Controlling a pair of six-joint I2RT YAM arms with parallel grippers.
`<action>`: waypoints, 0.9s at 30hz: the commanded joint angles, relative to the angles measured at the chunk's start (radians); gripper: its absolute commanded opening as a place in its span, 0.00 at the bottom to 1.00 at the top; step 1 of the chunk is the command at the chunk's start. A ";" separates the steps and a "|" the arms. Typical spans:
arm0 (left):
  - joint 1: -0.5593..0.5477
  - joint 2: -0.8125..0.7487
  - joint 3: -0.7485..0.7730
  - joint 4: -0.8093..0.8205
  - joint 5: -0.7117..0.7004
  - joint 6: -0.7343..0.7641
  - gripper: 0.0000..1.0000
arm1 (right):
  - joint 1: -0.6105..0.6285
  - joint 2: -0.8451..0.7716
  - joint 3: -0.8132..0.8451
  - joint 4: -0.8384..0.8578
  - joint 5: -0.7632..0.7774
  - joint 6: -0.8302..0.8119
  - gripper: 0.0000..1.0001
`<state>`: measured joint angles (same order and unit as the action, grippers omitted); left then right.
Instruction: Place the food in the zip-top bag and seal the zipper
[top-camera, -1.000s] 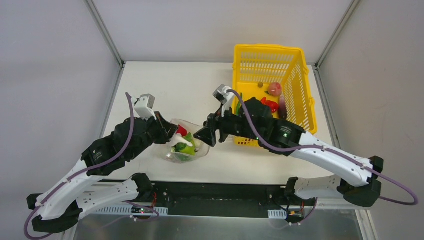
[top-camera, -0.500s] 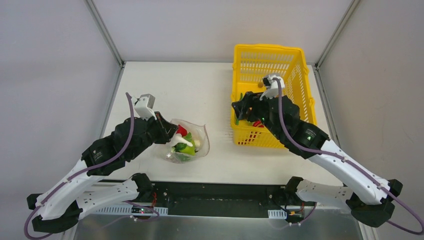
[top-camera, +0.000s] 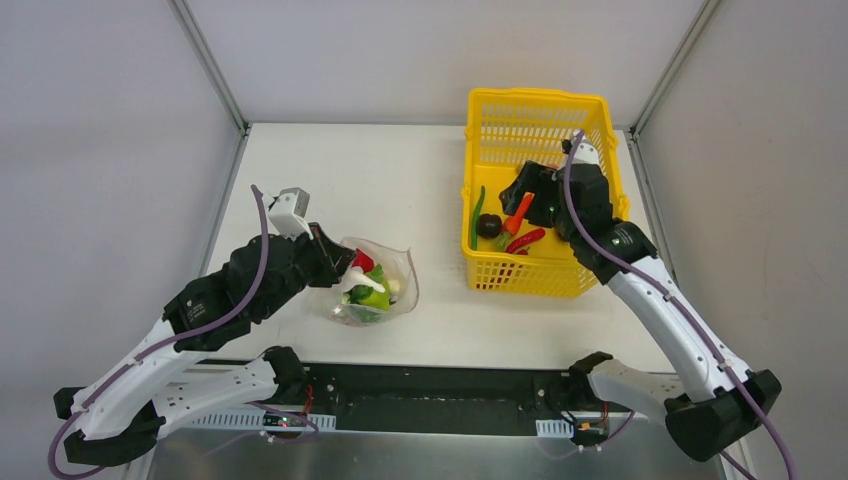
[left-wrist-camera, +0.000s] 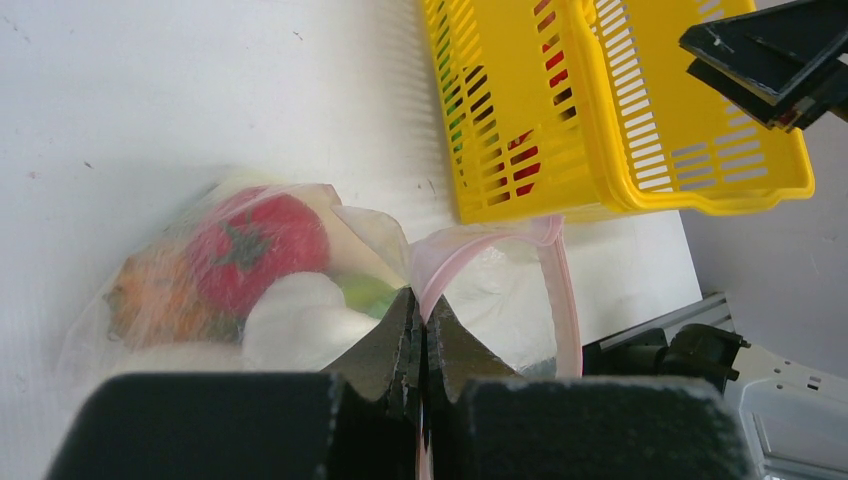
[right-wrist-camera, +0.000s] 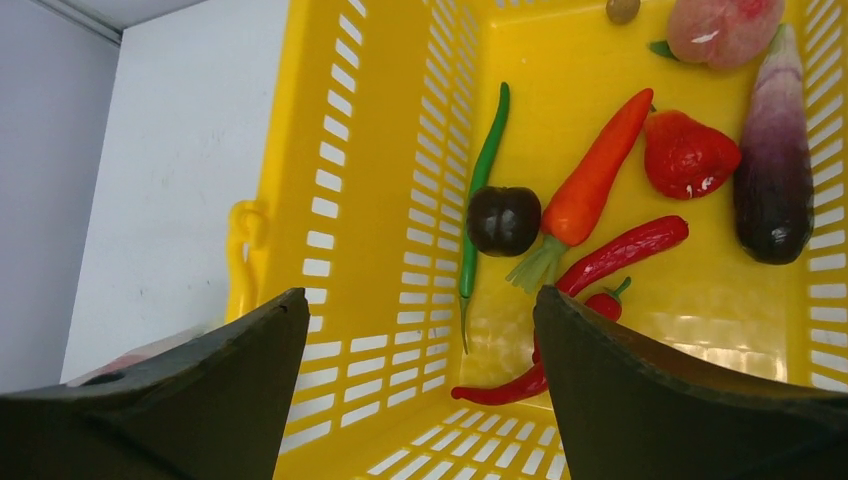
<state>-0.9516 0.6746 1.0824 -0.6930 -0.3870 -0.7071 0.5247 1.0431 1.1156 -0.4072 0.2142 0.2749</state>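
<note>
A white table (top-camera: 330, 180) stands between plain grey walls (top-camera: 100, 140), with metal posts (top-camera: 211, 65) at its far corners. The left gripper (left-wrist-camera: 421, 318) is clenched on the pink zipper (left-wrist-camera: 435, 265) of the zip-top bag (top-camera: 402, 268), which lies near the table's front edge with food (top-camera: 368, 292) inside. The right gripper (right-wrist-camera: 420, 300) hangs spread wide, holding nothing, over the yellow basket (top-camera: 535, 108) (more toy vegetables lie in it).

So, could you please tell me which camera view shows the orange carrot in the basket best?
The right wrist view: the carrot lies whole and large on the floor of the basket. The top external view shows it only small. The left wrist view gives just coloured glimpses through the basket's slotted wall.
</note>
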 joint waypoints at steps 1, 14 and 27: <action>0.003 -0.003 0.024 0.045 -0.024 0.003 0.00 | -0.072 0.064 0.022 0.006 -0.155 0.015 0.86; 0.001 -0.015 0.019 0.038 -0.029 -0.002 0.00 | -0.211 0.315 0.124 -0.013 -0.311 -0.052 0.87; 0.002 -0.024 0.010 0.036 -0.017 -0.010 0.00 | -0.246 0.623 0.287 -0.117 -0.458 -0.176 0.75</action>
<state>-0.9516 0.6624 1.0821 -0.6945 -0.3985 -0.7074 0.2836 1.6012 1.3125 -0.4549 -0.1719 0.1734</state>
